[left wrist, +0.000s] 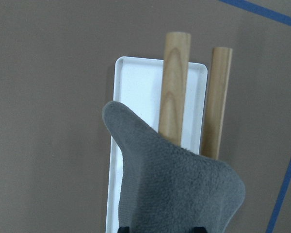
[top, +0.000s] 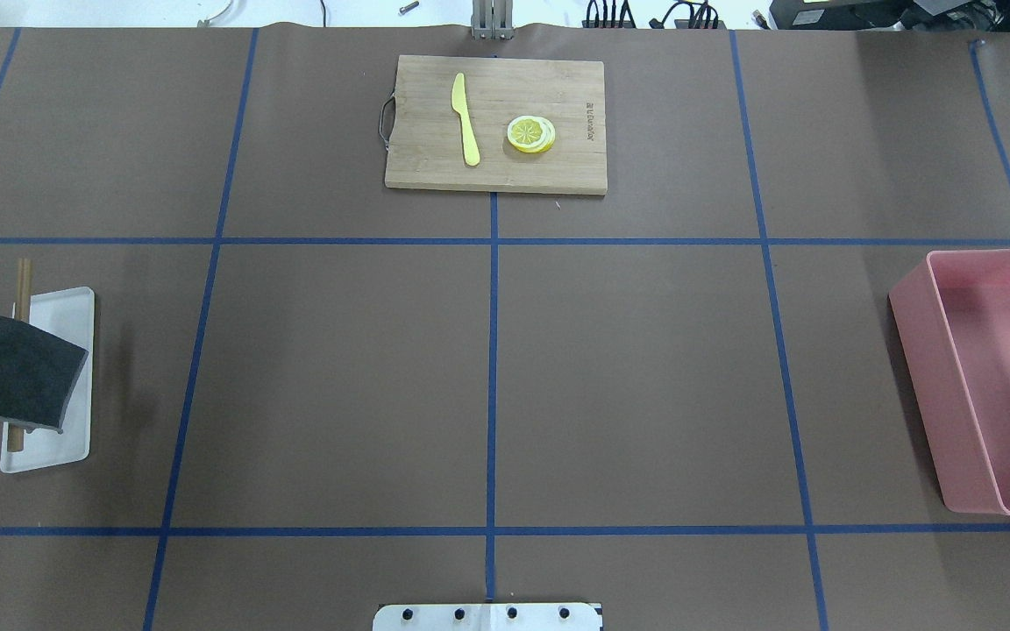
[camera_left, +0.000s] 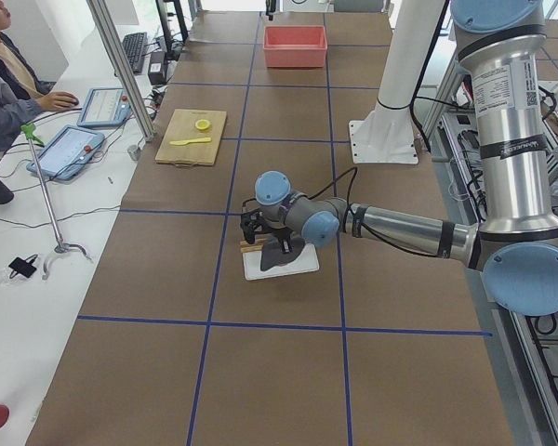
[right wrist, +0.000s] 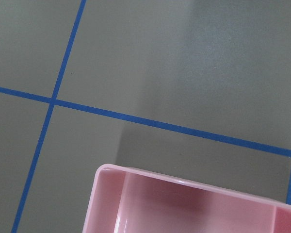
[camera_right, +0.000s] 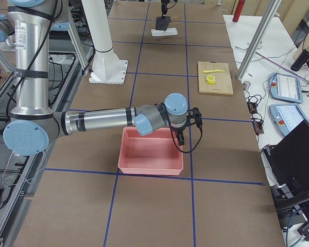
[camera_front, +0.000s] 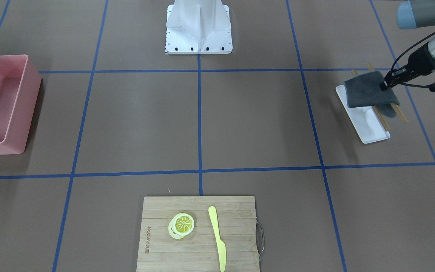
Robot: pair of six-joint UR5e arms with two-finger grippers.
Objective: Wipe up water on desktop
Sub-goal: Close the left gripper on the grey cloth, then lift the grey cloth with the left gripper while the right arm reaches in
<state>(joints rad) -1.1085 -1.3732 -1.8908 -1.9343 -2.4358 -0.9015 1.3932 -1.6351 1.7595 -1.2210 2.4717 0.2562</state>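
Currently the left gripper (camera_front: 385,84) is closed on one edge of a grey cloth (camera_front: 366,90), at the bench's (camera_front: 255,121) end on the robot's left. The cloth hangs from the gripper in a loose fold. From above it covers the middle of a white tray (camera_front: 366,124) and part of two wooden sticks (left wrist: 174,92) that lie along the tray's length. One stick lies on the tray and the other just beside it; cannot tell whether the cloth touches either. The right gripper (camera_right: 184,133) hangs over the edge of a pink bin (camera_front: 25,113) at the opposite end of the bench. It shows clearly only in the right side view, and it is fully open. The bench is brown with a blue tape grid, and its middle squares are bare. A bamboo cutting board (camera_front: 236,226) sits at the edge far from the robot's base. It carries stacked lemon slices (camera_front: 182,225) and a yellow knife (camera_front: 217,238), close together but not touching.
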